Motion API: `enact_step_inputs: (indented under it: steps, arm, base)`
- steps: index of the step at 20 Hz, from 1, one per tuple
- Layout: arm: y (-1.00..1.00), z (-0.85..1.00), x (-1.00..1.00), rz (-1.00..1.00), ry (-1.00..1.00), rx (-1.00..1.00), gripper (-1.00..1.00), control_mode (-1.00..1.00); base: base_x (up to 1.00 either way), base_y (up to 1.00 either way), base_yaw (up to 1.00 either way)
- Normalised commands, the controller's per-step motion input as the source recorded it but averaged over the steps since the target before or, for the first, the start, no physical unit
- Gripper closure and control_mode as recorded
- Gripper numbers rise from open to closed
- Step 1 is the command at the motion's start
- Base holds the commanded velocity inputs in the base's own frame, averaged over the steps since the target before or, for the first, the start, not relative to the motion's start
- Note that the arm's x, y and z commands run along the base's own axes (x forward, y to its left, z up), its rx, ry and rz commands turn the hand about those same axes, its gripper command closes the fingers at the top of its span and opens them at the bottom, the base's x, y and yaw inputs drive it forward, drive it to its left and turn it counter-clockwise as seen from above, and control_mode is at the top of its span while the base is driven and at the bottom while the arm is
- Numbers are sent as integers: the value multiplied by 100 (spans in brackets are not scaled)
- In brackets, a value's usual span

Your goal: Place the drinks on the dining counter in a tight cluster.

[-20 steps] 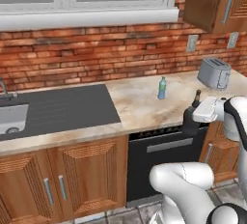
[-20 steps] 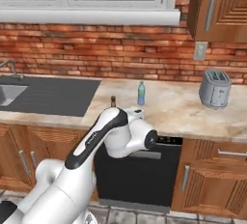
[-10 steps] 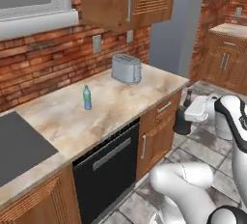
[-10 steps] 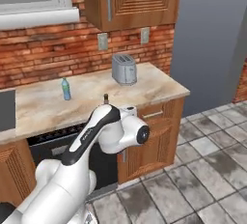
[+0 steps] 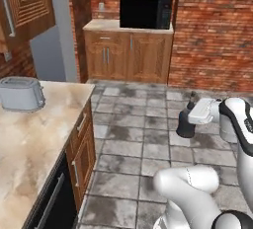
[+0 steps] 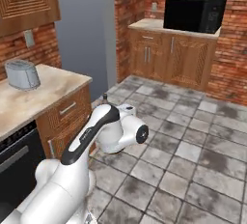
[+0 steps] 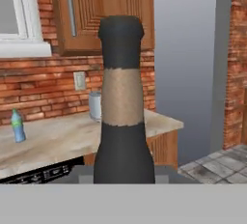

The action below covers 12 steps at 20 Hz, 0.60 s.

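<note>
Clamping the black bottle [image 7: 123, 121], the pincer [image 5: 190, 120] hides its fingertips behind the bottle's body.

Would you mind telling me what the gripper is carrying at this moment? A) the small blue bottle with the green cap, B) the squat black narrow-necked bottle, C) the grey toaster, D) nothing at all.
B: the black bottle sits in the gripper above the floor, while the small blue bottle stands on the counter.

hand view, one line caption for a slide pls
Black bottle held upright in the hand; small blue bottle on the counter behind.
</note>
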Motion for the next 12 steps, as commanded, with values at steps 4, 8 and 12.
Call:
enact_step_inputs:
  steps: [4, 8, 12]
  arm:
    - [0, 0, 0, 0, 0, 0, 100, 100]
    - [0, 0, 0, 0, 0, 0, 100, 100]
    - [0, 0, 0, 0, 0, 0, 100, 100]
  base:
    - [0, 0, -99]
    - [0, 0, -100]
    - [0, 0, -100]
